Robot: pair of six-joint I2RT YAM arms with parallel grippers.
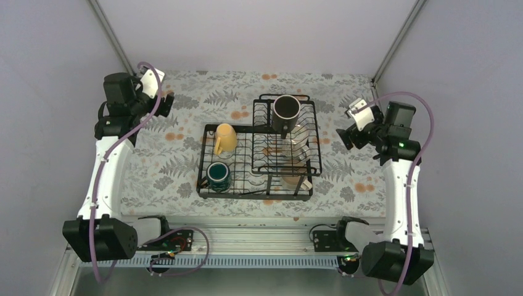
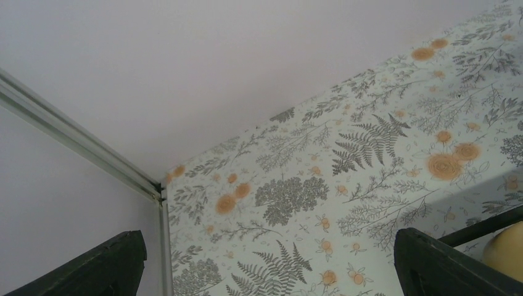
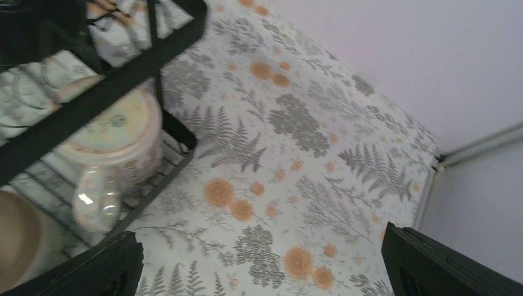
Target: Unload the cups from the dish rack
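Now left gripper (image 2: 271,253), right gripper (image 3: 265,256) gaping — cups (image 1: 225,137) in dish rack (image 1: 200,165).

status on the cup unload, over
Left gripper, right gripper: jaws open, empty. Black cup, yellow cup, teal cup in dish rack, none unloaded. Nothing in the way.

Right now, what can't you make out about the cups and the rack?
Top view: the pale cups at the right end of the dish rack blend with wires and flowered cloth; their number is unclear.
Left wrist view: the yellow mug is cut off by the right edge.
Right wrist view: a cream shape is cut off by the left edge; mug or not, unclear.
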